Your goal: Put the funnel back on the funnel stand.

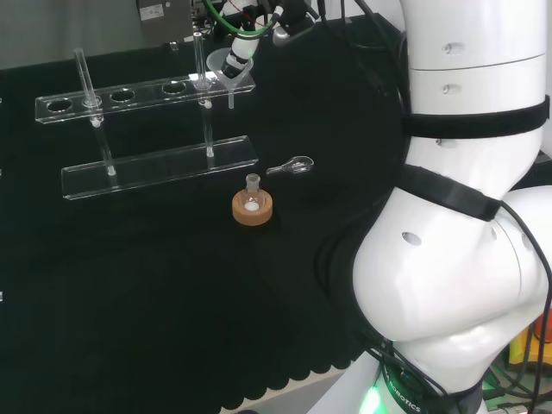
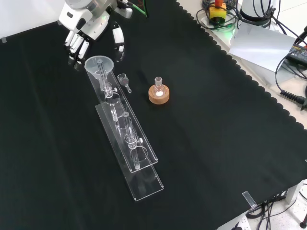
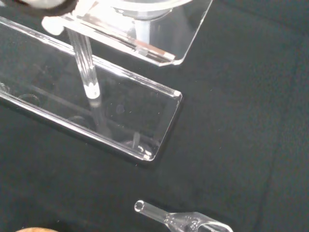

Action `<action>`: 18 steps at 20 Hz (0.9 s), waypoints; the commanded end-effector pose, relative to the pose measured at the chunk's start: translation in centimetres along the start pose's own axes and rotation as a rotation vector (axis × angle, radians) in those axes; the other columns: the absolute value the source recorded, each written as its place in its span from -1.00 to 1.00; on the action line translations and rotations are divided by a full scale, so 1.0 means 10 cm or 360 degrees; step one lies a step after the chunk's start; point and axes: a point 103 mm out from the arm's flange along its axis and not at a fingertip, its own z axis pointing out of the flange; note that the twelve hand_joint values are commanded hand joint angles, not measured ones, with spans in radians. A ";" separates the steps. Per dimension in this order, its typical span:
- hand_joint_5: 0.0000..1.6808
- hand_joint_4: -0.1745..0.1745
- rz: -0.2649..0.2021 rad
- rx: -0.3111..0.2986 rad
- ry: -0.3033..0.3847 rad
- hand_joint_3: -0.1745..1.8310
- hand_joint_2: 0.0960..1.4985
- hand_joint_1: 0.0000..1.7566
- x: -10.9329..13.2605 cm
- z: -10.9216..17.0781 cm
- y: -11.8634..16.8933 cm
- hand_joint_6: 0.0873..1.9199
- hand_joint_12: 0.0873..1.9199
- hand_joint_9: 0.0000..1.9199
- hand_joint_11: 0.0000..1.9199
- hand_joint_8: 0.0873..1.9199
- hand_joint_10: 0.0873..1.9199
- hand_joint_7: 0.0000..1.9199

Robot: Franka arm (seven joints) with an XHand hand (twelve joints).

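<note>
Nearest the front camera, the stand runs as a clear two-tier rack from about 5 o'clock up toward 11 o'clock of that view, its top rail drilled with holes. At the far end the funnel sits with its bowl above the rail and its stem passing down through the end hole; whether it is fully seated I cannot tell. At 4 o'clock from the funnel, a small flask stands in a cork ring, and a small glass scoop lies on the cloth between ring and rack.

The hand is just beyond the funnel at 11 o'clock, fingers extended downward beside the bowl's rim. From the head view the fingers appear to meet the bowl from above, but whether they pinch the rim or only touch it cannot be determined.

Procedure, as judged from this state:
1. Confirm the stem is vertical in the hole before letting go.
2. Lower until the bowl rests on the rail.
3. Spread the fingers outward, not sideways, to avoid tipping the bowl.
4. Lift straight up, clear of the rack's upright rods.
</note>
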 end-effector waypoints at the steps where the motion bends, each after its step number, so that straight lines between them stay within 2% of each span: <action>1: -0.77 -0.09 -0.0013 -0.0089 -0.0003 -0.45 -0.20 -0.33 0.16 -0.06 -0.40 -1.00 0.54 -0.82 -0.85 -0.48 -0.27 -1.00; 7: -0.76 -0.10 0.0023 -0.0197 0.0000 -0.48 -0.18 -0.34 0.31 -0.06 -0.99 -1.00 0.55 -0.81 -0.85 -0.44 -0.25 -0.99; 12: -0.70 -0.12 0.0093 -0.0274 0.0068 -0.48 -0.13 -0.34 0.40 0.03 -1.45 -1.00 0.55 -0.76 -0.84 -0.39 -0.26 -0.96; 18: -0.66 -0.12 0.0199 -0.0309 0.0105 -0.47 -0.05 -0.32 0.51 0.18 -1.86 -1.00 0.54 -0.70 -0.80 -0.35 -0.28 -0.92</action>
